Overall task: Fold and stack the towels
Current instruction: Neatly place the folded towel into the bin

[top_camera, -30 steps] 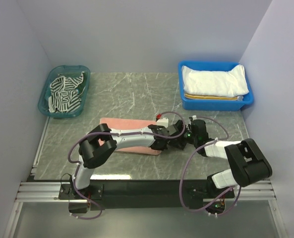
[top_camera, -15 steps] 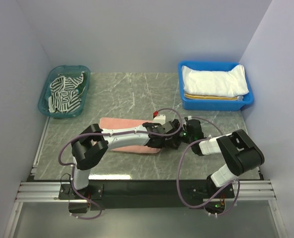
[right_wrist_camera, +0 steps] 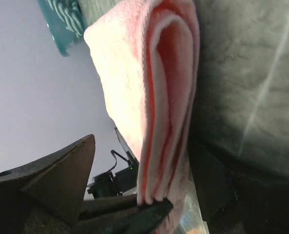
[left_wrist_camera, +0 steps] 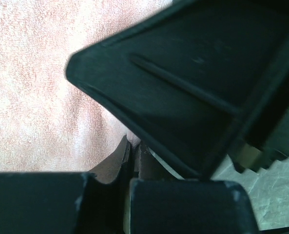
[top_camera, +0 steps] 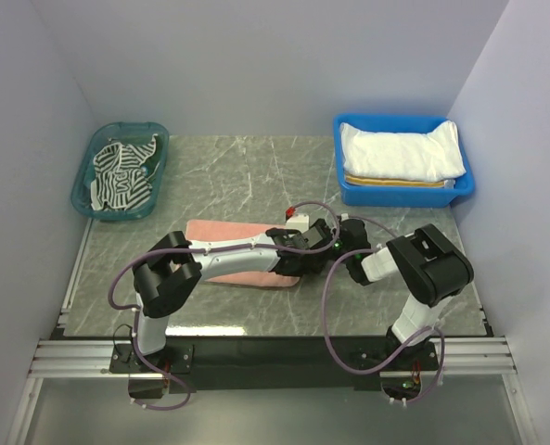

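Note:
The salmon pink towel [top_camera: 237, 257] lies folded on the marble table [top_camera: 247, 176]. My left gripper [top_camera: 304, 262] reaches across to the towel's right end. In the left wrist view this gripper [left_wrist_camera: 133, 146] is shut, pinching the pink towel [left_wrist_camera: 37, 97] at its edge. My right gripper [top_camera: 331, 250] faces it from the right. The right wrist view shows the right gripper [right_wrist_camera: 144, 180] open, one finger on each side of the folded pink towel [right_wrist_camera: 159, 97]. The white towel [top_camera: 400, 153] lies over a yellow-and-white striped one [top_camera: 395, 181]. The dark-and-white striped towel [top_camera: 121, 176] sits crumpled at the far left.
A blue bin [top_camera: 349, 190] at the back right holds the white and yellow towels. A teal basket [top_camera: 80, 190] at the back left holds the striped one. Side walls close in on both sides of the table.
My right gripper has moved left until its fingers straddle the pink towel's right end. The left arm's elbow shifted left, and its gripper stayed shut on that end.

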`<control>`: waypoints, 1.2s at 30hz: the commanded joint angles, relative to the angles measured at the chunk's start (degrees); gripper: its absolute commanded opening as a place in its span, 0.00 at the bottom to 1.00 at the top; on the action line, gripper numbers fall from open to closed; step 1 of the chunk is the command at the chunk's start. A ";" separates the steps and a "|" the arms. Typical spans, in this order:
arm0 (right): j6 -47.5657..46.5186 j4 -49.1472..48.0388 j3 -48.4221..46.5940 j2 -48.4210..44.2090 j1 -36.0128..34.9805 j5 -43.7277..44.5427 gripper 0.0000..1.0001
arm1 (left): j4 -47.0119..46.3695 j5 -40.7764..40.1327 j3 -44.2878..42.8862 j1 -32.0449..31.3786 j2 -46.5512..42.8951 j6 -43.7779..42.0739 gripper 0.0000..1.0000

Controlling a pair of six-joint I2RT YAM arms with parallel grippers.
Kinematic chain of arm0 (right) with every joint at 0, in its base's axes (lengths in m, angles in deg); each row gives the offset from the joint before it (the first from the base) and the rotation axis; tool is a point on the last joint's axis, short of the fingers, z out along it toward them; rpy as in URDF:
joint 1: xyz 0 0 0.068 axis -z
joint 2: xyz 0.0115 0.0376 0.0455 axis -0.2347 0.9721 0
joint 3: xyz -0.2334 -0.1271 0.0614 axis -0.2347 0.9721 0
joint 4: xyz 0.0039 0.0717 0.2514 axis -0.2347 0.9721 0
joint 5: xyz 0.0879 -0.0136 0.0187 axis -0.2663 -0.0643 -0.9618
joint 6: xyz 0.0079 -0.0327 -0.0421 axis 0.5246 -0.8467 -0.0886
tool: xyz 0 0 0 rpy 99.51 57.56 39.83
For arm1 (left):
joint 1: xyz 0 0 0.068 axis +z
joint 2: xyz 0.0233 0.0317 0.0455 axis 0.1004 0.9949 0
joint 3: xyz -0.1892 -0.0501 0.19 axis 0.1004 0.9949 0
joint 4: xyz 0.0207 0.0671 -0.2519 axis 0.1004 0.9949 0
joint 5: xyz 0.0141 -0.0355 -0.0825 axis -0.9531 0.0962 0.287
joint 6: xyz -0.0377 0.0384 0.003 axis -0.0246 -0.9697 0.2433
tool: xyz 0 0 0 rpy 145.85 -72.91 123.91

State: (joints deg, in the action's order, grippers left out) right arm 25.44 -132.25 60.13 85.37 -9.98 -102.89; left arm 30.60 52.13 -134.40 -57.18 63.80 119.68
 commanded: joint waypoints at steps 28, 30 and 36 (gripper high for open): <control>-15.37 14.04 -7.03 0.32 -1.41 6.19 0.00 | -3.44 -0.23 0.29 0.80 -8.85 2.38 0.84; -19.50 18.17 -9.66 -0.04 -0.62 6.37 0.00 | -3.97 0.30 2.39 1.41 -11.65 1.94 0.91; -30.58 30.39 -18.36 0.49 2.98 6.19 0.00 | -4.50 2.85 9.95 8.08 -22.80 -1.57 0.99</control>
State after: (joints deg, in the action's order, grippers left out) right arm 3.34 -109.65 46.34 87.21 -9.04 -98.52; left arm 27.32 53.64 -127.43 -52.94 47.74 120.69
